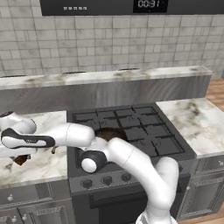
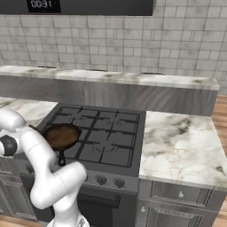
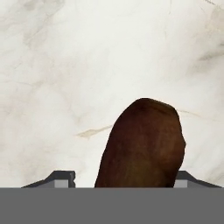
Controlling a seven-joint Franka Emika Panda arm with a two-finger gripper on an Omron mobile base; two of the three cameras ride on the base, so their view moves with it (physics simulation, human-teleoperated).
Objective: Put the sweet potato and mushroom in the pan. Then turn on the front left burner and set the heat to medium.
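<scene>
One sweet potato sits between the open claw fingertips on marble.

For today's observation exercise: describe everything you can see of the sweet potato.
The sweet potato is an oblong, reddish-brown tuber with a dull, slightly bumpy skin. It lies on the pale marble counter left of the stove, between the gripper fingertips, which flank it on either side; contact cannot be judged.

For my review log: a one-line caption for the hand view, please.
Sweet potato lying on the marble counter, between the gripper fingers.
</scene>
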